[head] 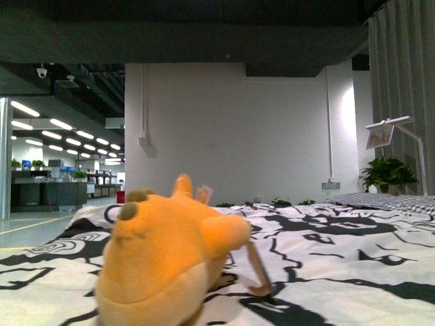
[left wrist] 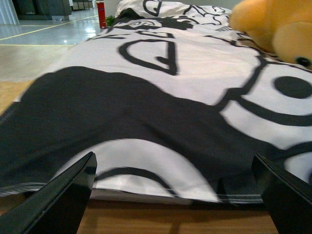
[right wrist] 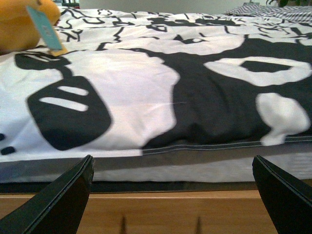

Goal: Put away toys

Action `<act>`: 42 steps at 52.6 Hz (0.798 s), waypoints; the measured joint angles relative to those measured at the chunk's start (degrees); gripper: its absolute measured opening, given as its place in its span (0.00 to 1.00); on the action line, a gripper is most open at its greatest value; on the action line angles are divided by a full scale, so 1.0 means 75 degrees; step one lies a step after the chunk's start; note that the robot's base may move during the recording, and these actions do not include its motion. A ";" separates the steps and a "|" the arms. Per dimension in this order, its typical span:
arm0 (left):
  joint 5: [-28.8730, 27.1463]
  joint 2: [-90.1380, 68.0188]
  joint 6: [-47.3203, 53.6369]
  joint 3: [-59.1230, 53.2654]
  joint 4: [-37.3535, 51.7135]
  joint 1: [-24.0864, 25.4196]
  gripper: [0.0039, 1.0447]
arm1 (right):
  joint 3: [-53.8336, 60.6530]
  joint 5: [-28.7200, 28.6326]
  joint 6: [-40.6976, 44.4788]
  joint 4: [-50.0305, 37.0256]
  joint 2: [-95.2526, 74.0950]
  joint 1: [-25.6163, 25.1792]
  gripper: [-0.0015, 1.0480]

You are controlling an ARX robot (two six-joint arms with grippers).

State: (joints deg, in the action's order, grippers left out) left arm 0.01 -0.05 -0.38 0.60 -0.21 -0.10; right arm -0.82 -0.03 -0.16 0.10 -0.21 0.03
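An orange-yellow plush toy (head: 166, 258) lies on the bed with the black-and-white patterned cover (head: 340, 258), close to the camera at lower left in the front view. It has pointed tips and a tag. It also shows at the edge of the left wrist view (left wrist: 273, 24), with a dark eye, and of the right wrist view (right wrist: 24, 24), with a blue tag. My left gripper (left wrist: 178, 195) is open and empty, low at the bed's near edge. My right gripper (right wrist: 175, 195) is open and empty, also at the bed's wooden edge. Neither arm shows in the front view.
A wooden bed frame (right wrist: 161, 209) runs below the cover's edge. A white wall (head: 238, 129) stands behind the bed, with a potted plant (head: 386, 175) and a lamp stand (head: 401, 136) at the right. An open office floor (head: 41, 217) lies to the left.
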 joint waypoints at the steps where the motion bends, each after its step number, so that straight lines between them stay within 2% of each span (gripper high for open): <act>1: -0.0003 -0.0003 -0.0003 0.0000 0.0000 0.0000 0.94 | 0.0000 0.0000 0.0000 -0.0003 -0.0003 0.0000 0.94; 42: -0.0026 -0.0009 -0.0003 -0.0003 0.0012 -0.0006 0.94 | 0.0003 -0.0026 0.0000 -0.0006 -0.0009 -0.0012 0.94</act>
State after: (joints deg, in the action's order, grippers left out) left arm -0.19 -0.12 -0.40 0.58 -0.12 -0.14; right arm -0.80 -0.23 -0.16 0.05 -0.27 -0.05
